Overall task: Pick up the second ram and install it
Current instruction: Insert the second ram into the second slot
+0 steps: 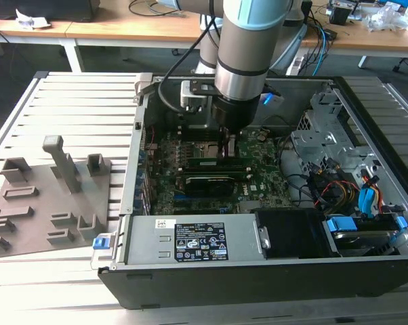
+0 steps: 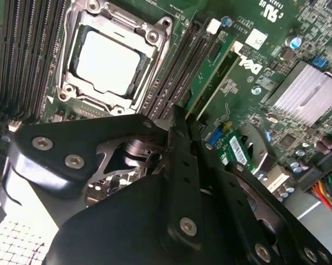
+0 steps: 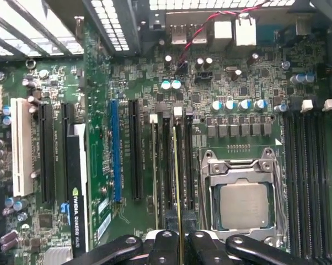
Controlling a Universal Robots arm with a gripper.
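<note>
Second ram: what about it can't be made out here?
- First wrist view: the second ram is edge-on, so its chips are unseen; the fingers shut on it hide its near end.
- Exterior view: the parts in front cover its lower edge, so seating is unclear.
- Second wrist view: the gripper blocks most of it.

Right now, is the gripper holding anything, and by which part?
Yes: the gripper is shut on the second ram, pinching its top edge near the middle, over the slots beside the processor socket.
</note>
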